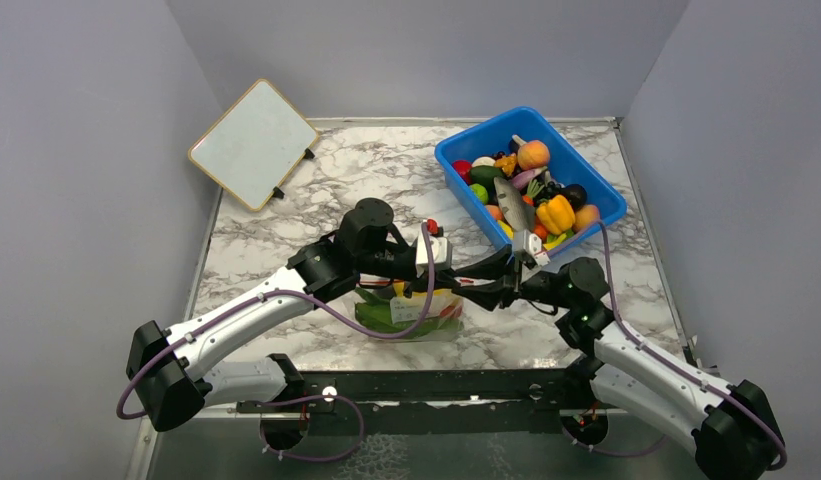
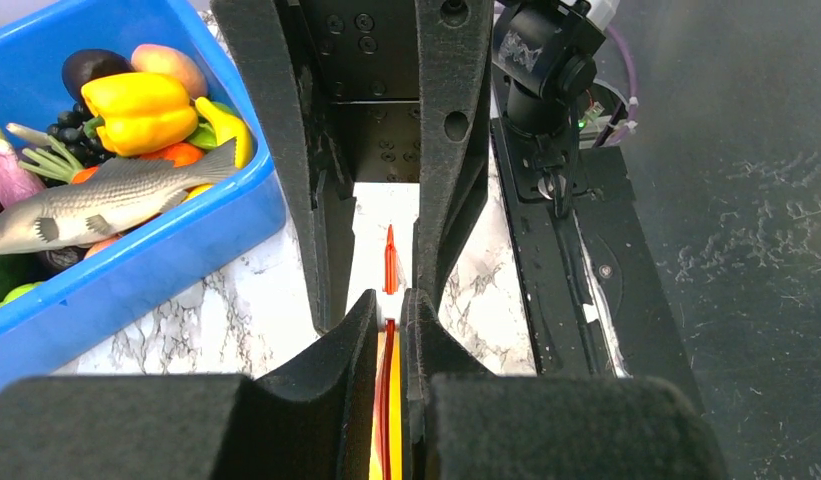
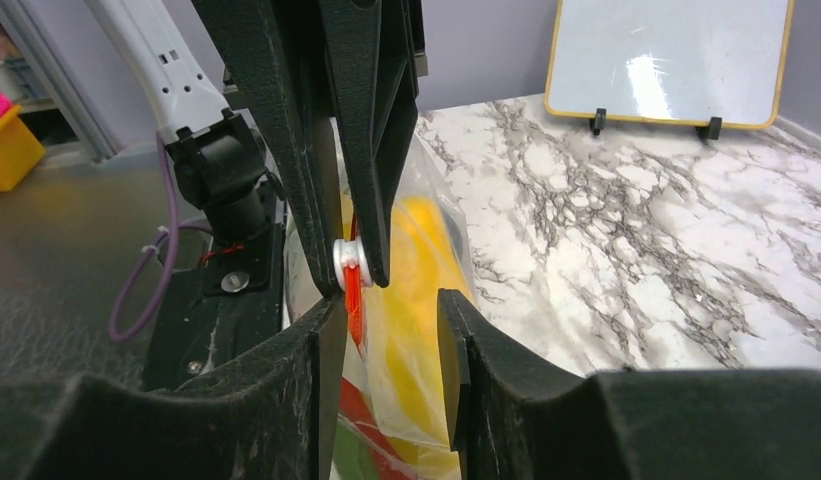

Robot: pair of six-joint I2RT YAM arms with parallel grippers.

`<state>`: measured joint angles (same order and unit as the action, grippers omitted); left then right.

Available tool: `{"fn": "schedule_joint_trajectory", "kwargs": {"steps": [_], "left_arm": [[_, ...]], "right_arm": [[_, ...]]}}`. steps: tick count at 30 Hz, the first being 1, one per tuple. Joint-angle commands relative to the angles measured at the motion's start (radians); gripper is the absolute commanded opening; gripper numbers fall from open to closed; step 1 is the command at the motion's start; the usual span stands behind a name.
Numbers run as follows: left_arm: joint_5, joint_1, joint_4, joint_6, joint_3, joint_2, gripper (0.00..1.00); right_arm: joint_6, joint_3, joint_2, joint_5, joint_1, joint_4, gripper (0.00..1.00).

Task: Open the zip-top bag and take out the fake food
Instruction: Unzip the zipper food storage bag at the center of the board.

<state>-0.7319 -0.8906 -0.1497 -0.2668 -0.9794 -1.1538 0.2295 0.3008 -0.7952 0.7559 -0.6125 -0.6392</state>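
- Overhead, the zip-top bag (image 1: 411,312) is sitting at the near middle of the desk (image 1: 286,225), with yellow and green fake food (image 1: 386,318) showing through it. The blue bin (image 1: 481,130) is lying beyond it to the far right.
- In the left wrist view, the left claw (image 2: 390,300) is pinching the bag's red zip strip (image 2: 389,262) between closed fingers.
- In the right wrist view, the right claw (image 3: 391,305) is standing open, its fingers apart on either side of the bag's mouth.

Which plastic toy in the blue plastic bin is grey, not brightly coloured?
The long grey plastic fish, lying on top of the pile; its neighbours are yellow, orange, purple, green or black.
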Motion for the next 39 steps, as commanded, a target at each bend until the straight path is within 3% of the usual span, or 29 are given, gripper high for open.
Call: {"fn": "schedule_joint_trajectory", "kwargs": {"steps": [1, 10, 19, 24, 39], "left_arm": [[-0.011, -0.002, 0.009, 0.006, -0.005, 0.008, 0.00], [0.004, -0.001, -0.019, 0.000, -0.009, 0.005, 0.00], [0.006, -0.002, -0.027, 0.000, -0.013, 0.000, 0.00], [0.017, -0.002, -0.038, -0.003, -0.016, -0.004, 0.00], [0.156, -0.002, -0.173, -0.076, 0.030, 0.069, 0.00]], "right_arm": [[-0.115, 0.054, 0.010, 0.010, -0.003, 0.138, 0.39], [-0.140, 0.097, 0.009, 0.024, -0.003, 0.184, 0.25], [-0.195, 0.139, 0.024, 0.023, -0.003, 0.298, 0.20], [-0.207, 0.148, 0.036, 0.023, -0.003, 0.315, 0.01], [-0.214, 0.108, 0.116, -0.150, -0.002, 0.366, 0.01]]}}
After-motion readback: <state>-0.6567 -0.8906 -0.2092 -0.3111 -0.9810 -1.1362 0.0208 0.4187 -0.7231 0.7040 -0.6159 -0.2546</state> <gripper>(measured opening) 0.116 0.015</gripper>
